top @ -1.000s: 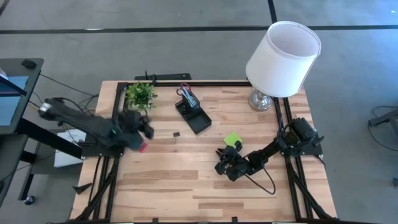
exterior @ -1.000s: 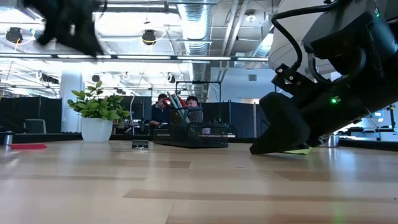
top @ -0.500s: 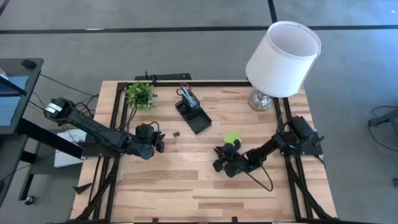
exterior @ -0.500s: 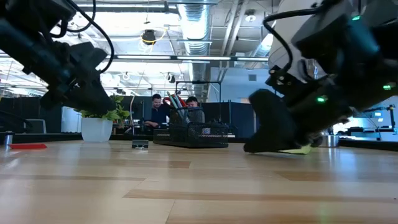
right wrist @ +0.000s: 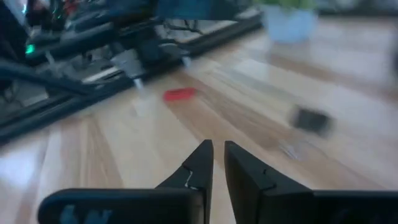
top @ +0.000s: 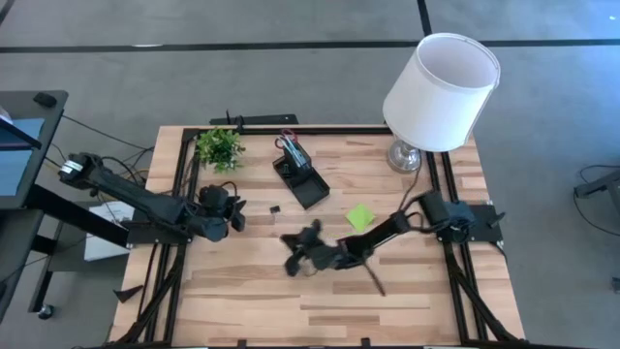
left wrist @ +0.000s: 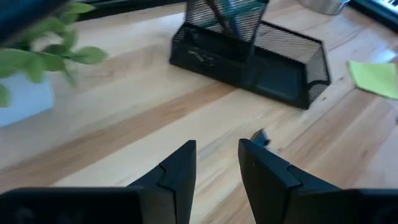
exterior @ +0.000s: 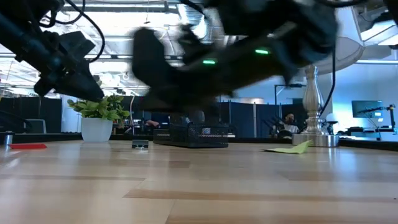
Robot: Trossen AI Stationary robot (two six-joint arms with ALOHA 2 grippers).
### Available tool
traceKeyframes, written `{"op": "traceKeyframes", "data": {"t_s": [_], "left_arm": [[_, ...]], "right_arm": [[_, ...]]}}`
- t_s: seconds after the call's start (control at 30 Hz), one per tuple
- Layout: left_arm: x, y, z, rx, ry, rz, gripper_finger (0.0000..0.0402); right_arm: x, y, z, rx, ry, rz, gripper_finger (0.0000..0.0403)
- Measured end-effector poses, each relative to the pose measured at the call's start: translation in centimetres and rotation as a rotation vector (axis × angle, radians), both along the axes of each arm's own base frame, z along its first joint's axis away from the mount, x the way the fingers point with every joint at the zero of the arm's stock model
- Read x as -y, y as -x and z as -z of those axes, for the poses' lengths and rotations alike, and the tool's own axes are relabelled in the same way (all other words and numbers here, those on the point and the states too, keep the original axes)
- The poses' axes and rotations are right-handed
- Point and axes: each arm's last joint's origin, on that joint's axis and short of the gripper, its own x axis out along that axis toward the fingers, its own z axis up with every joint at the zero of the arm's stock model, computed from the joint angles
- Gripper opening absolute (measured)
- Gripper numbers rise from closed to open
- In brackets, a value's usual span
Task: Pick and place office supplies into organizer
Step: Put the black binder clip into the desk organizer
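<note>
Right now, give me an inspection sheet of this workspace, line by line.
Surface: light wooden slatted table.
Job's things: black mesh desk organizer holding pens; lime-green sticky-note pad lying loose; small black clip; small red item near the table edge.
Clutter: small green potted plant; white-shaded lamp.
Grippers: left gripper open, empty, facing the clip; right gripper narrowly parted, empty, mid-table.
Cables: black cable trailing from the right arm.
Surroundings: people at desks behind.

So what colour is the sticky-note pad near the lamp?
Lime green; the sticky-note pad shows best in the high view.
</note>
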Motion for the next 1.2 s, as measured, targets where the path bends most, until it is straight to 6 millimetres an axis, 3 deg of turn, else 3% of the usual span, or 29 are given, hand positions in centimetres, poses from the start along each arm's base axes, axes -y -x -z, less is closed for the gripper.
{"op": "traceKeyframes", "data": {"t_s": [0.13,0.27,0.4,0.83,1.2], "left_arm": [[-0.4,1.0,-0.2,-0.033,-0.010,-0.006,0.0116],[-0.7,1.9,-0.3,-0.056,-0.006,-0.024,0.0116],[-0.8,2.2,-0.1,-0.083,-0.013,-0.030,0.0116],[-1.0,2.6,0.1,-0.114,-0.027,-0.062,0.0116],[-1.0,2.6,0.1,-0.111,-0.025,-0.064,0.0116]], "right_arm": [[-0.1,-4.2,-0.8,-0.111,0.152,0.016,0.0028],[2.2,-7.1,-2.5,-0.251,0.075,0.114,0.0038],[4.7,-8.4,-3.8,-0.362,-0.037,0.191,0.0056],[5.7,-8.6,-3.9,-0.411,-0.038,0.239,0.0100],[8.2,-8.8,-3.8,-0.383,-0.125,0.318,0.0173]]}}
